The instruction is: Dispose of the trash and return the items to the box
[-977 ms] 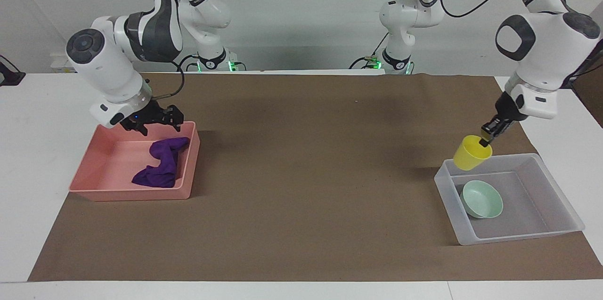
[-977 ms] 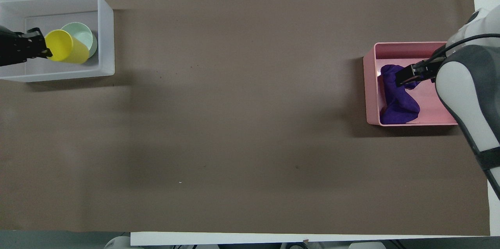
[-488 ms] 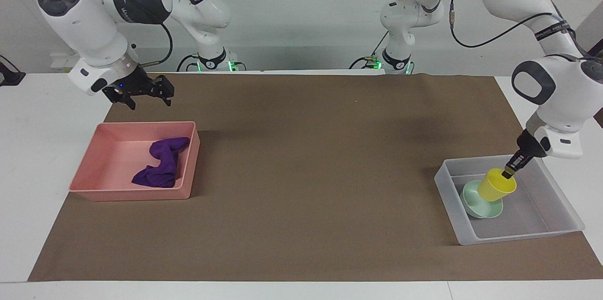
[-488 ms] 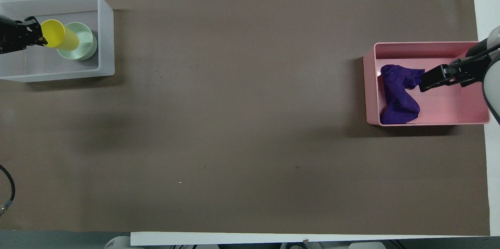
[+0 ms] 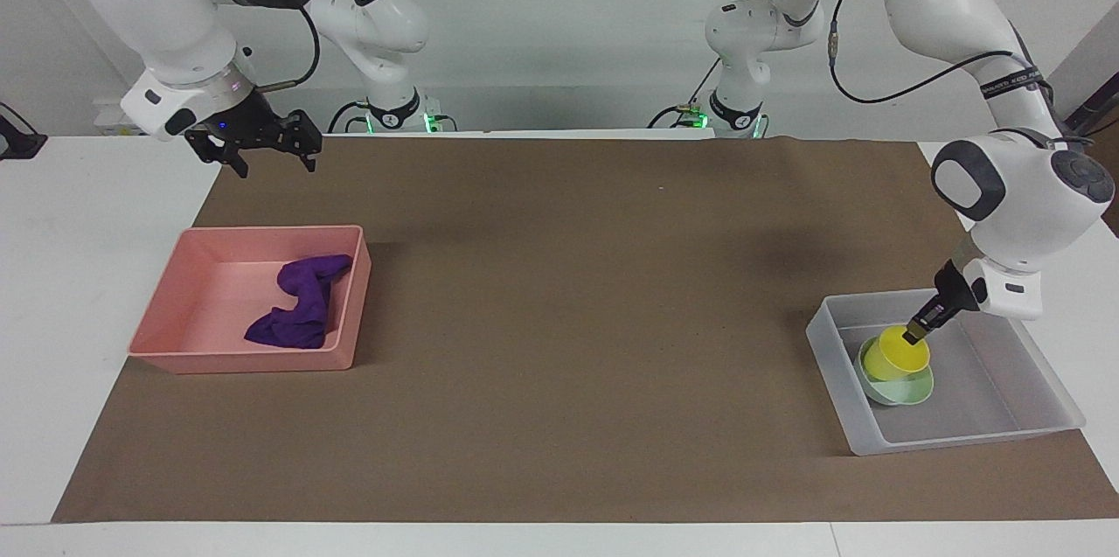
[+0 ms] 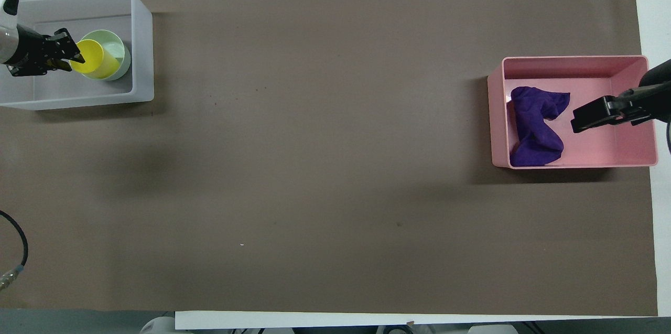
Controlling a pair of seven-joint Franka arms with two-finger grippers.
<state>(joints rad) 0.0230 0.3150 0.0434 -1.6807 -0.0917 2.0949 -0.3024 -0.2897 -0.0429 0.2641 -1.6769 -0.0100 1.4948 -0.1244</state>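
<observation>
The yellow cup [image 5: 896,353] stands tilted in the mint-green bowl [image 5: 907,391], inside the translucent box [image 5: 962,438] at the left arm's end of the table. My left gripper [image 5: 918,331] is opening at the cup's rim. In the overhead view the left gripper [image 6: 68,54], the cup [image 6: 98,59], the bowl [image 6: 116,51] and the box [image 6: 142,45] all show. The purple fabric [image 5: 302,303] lies in the pink tray [image 5: 245,360] at the right arm's end. My right gripper [image 5: 267,156] is open and empty, raised high; from overhead the right gripper [image 6: 590,119] is over the tray [image 6: 576,60], beside the fabric [image 6: 534,127].
A brown paper mat [image 5: 568,295] covers most of the white table [image 5: 79,277]. A black cable [image 6: 18,250] shows at the edge of the overhead view, on the left arm's side.
My left gripper has lowered the yellow cup into the green bowl in the box. My right gripper has risen up and away from the pink tray, leaving the fabric there.
</observation>
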